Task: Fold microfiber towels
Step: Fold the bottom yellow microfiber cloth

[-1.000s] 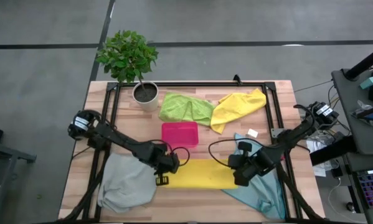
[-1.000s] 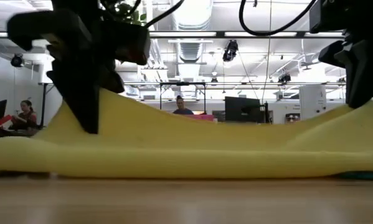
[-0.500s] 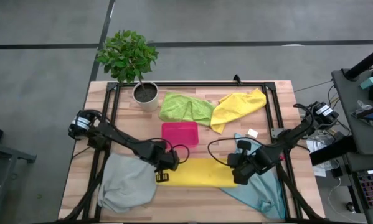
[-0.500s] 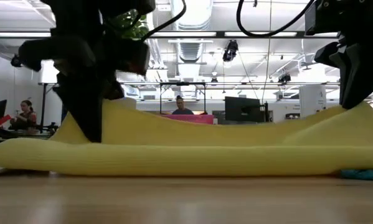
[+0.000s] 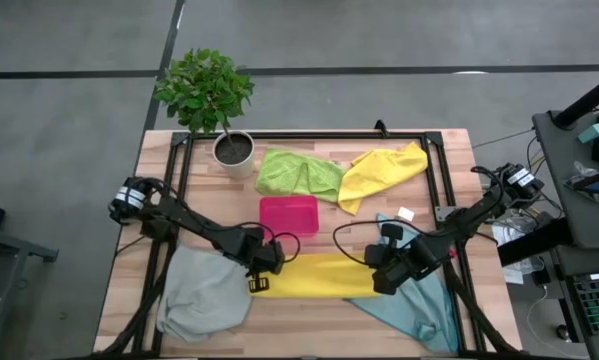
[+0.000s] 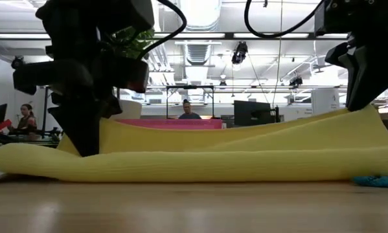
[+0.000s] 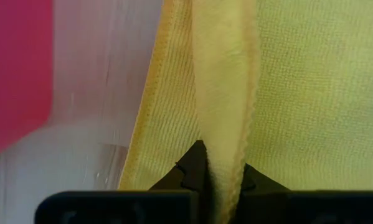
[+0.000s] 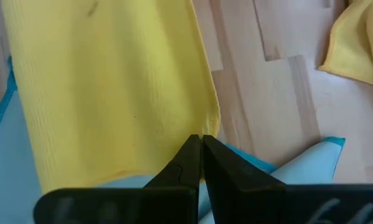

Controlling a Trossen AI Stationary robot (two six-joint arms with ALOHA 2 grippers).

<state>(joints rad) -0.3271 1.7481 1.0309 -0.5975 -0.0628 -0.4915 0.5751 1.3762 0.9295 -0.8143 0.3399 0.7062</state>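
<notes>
The right tool (image 8: 202, 144) is closed, pinching the corner edge of a yellow towel (image 8: 111, 87) spread on the wooden worktop (image 8: 267, 93). A light blue towel (image 8: 298, 162) lies beneath the yellow one. A second yellow towel (image 8: 360, 43) lies farther off at the frame edge.

Soft cloth on bare wood

The yellow towel (image 7: 298, 93) is matt, finely ribbed microfiber; the tabletop (image 8: 267, 99) is smooth pale wood planks; the pink tray (image 7: 15, 68) looks plastic.
</notes>
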